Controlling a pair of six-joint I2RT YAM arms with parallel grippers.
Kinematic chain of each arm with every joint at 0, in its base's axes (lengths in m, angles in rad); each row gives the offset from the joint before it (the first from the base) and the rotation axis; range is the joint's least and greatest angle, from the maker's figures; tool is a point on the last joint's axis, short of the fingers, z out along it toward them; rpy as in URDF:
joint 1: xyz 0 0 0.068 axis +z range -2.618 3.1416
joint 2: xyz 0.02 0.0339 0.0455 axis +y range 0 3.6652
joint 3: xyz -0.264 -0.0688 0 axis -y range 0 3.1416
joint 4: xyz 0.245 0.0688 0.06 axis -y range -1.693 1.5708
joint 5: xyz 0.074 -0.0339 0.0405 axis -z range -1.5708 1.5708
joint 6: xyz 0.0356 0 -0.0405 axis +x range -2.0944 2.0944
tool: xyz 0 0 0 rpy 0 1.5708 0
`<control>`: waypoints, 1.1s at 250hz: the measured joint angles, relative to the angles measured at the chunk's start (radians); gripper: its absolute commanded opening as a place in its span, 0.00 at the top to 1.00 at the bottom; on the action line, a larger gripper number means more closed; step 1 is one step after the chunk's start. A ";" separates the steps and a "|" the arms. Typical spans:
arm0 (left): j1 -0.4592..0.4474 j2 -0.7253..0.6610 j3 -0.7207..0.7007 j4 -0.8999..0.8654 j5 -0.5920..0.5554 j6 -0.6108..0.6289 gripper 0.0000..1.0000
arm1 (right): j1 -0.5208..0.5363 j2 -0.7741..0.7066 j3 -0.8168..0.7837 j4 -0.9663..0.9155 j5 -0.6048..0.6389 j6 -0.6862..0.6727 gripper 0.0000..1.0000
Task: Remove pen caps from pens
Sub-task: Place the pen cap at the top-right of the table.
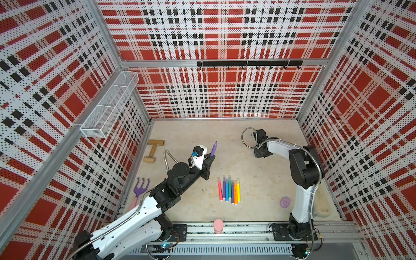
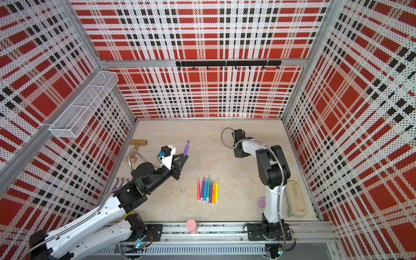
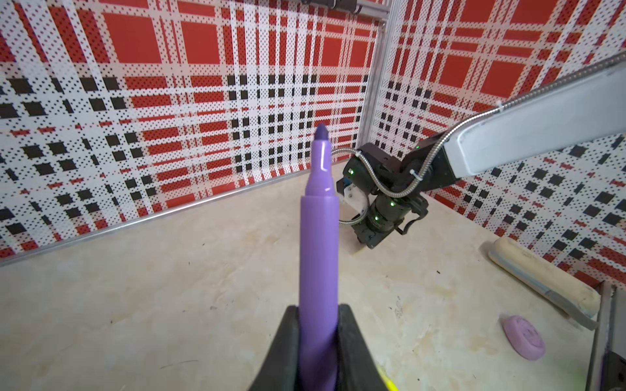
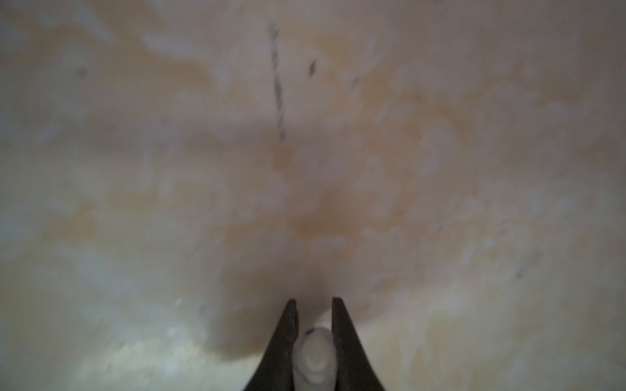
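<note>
Nearest, on the front rail just this side of the row of pens [image 1: 229,191], stands a thick pink cylinder [image 1: 218,225]. The row itself lies flat on the tabletop [image 1: 258,184]. Its markers lie side by side and touching: pink-red, purple, blue, teal, purple again, orange and yellow. Their paler caps are on the far ends.

Level with the row and to its right sits a lilac smiley disc [image 1: 285,202]. To the row's left, against the side wall, lies a purple garden fork [image 1: 141,187].

Beyond the row and a little to its left, the left fingers [image 3: 291,321] are raised off the tabletop. They pinch the lower barrel of a purple pen [image 3: 318,237], which sticks up at a tilt. Its dark felt tip [image 3: 320,133] is bare.

Farther left of the row than that, near the wall, lies a wooden roller [image 1: 153,150].

Beyond the row and to its right, the right fingers [image 4: 291,318] point down close over the tabletop. They are pressed onto a small pale cap [image 4: 315,355]. It is seen end-on and looks off-white.
</note>
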 measured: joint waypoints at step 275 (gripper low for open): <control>0.021 0.035 0.017 -0.058 -0.032 -0.015 1.00 | -0.076 0.054 0.090 -0.030 0.029 -0.115 0.39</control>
